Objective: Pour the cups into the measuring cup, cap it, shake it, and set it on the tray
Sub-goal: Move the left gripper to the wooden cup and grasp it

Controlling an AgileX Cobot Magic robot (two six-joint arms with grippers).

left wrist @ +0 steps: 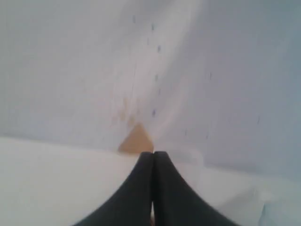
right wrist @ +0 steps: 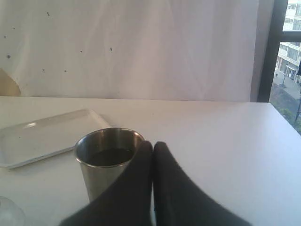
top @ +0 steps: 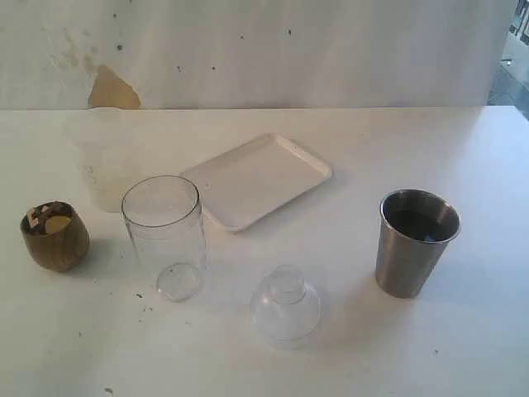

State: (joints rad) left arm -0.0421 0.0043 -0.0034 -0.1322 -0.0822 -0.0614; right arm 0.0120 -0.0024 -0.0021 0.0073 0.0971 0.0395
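Currently left gripper (left wrist: 153, 155) and right gripper (right wrist: 153, 143) both pressed together, empty; clear straight-sided plastic measuring cup (top: 164, 231) at seven o'clock of flat white rectangular tray (top: 256, 178); tapered brushed-steel tumbler (top: 416, 242) at the cup's three o'clock, probably stiff, slick, liquid-weighted; grip mid-wall.

A flat white matte tabletop (top: 463, 347) is filling most of the exterior view, and a few dark specks are lying on it toward its front left. Behind it a white speckled back wall (top: 331, 50) is rising, faintly creased and dotted with small dark marks. A tan ragged patch (top: 113, 89) is showing at the wall's foot, toward the left. At the far right a dark-framed window (right wrist: 288, 52) is letting in daylight, and a pale multi-storey building (right wrist: 290, 60) is showing through its glass. Soft, even light is spreading over the tabletop.
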